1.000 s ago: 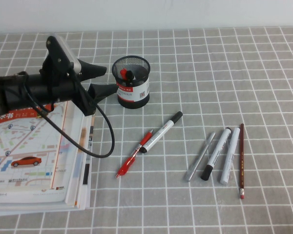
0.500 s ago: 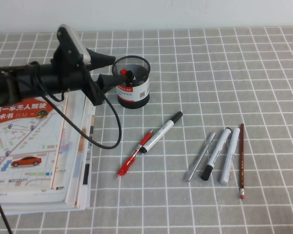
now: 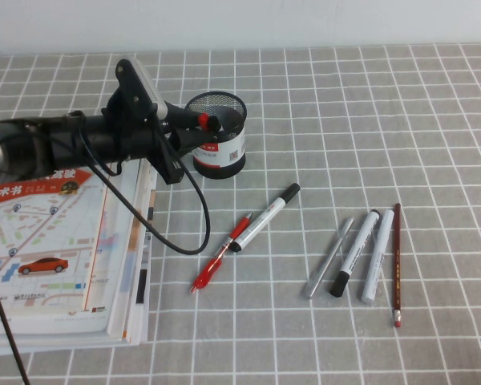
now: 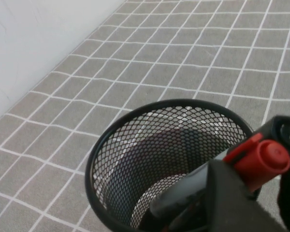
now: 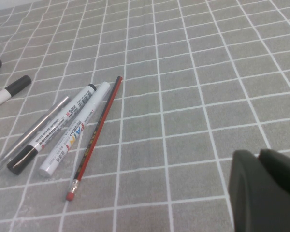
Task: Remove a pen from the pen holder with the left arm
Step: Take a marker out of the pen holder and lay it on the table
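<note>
Red plastic cap on a dark barrel: item one, the pen [image 3: 202, 120]. It stands tilted inside the pen holder [image 3: 218, 152], its cap leaning on the rim on the side toward the left arm and showing just above it. A second, black-topped pen [image 3: 214, 123] stands touching it in the same holder.

Handling, as you may judge it: light, stiff, not fragile. The smooth plastic is likely slippery, so a shallow pinch could let it slide. Take hold at the cap or on the barrel just below it, the only part clear of the mesh. Draw it out along its own lean; the holder looks light and may tip or drag if the pen catches the rim.

Pen holder: black wire mesh, round, upright on the grey checked tabletop [image 3: 345, 120], with a white label banded in red on its wall.

Left claw [image 3: 194, 127]: at the pen holder's rim, right at the red cap. Whether it is clamped on the pen or apart you cannot tell; the cap sits close against it in the left wrist view.

Right claw [image 5: 263, 193]: well apart from the pen holder, above bare tabletop beyond the loose pens [image 3: 357, 253]. You cannot tell its state either.
</note>
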